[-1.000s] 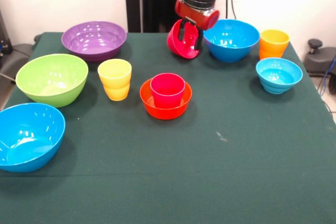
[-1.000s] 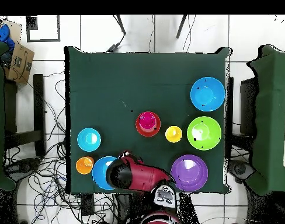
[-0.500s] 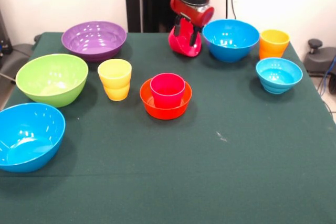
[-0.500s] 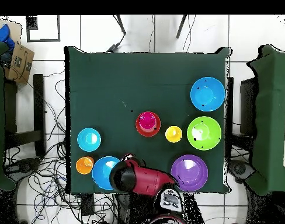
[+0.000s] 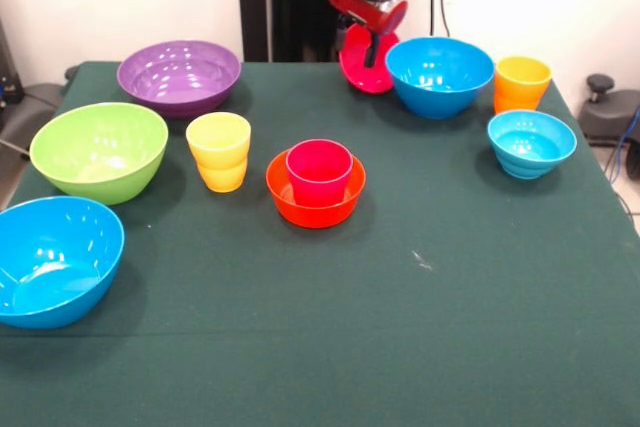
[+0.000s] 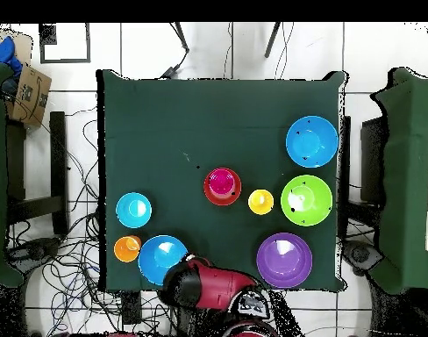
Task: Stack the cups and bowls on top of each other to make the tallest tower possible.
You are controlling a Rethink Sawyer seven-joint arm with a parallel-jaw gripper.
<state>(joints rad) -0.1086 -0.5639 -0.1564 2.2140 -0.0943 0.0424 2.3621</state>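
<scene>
My gripper (image 5: 365, 47) is open against the small red bowl (image 5: 364, 73), which is tilted at the table's far edge, just left of a large blue bowl (image 5: 438, 75). In the overhead view the arm's head (image 6: 200, 285) covers both gripper and red bowl. The red-pink cup (image 5: 319, 171) stands inside the orange bowl (image 5: 315, 199) at mid-table, the yellow cup (image 5: 219, 150) to its left. The orange cup (image 5: 521, 82) and the light blue bowl (image 5: 531, 142) sit on the right. On the left are the purple bowl (image 5: 179, 75), lime green bowl (image 5: 98, 150) and second blue bowl (image 5: 55, 257).
The dark green table (image 5: 420, 347) has a small white speck (image 5: 422, 262) right of centre. In the overhead view, chairs and cables (image 6: 68, 219) ring the table (image 6: 165, 123), and a cardboard box (image 6: 24, 92) sits at the upper left.
The gripper has drawn straight back toward the table's far edge, pushing the red bowl with it. The other cups and bowls have not moved.
</scene>
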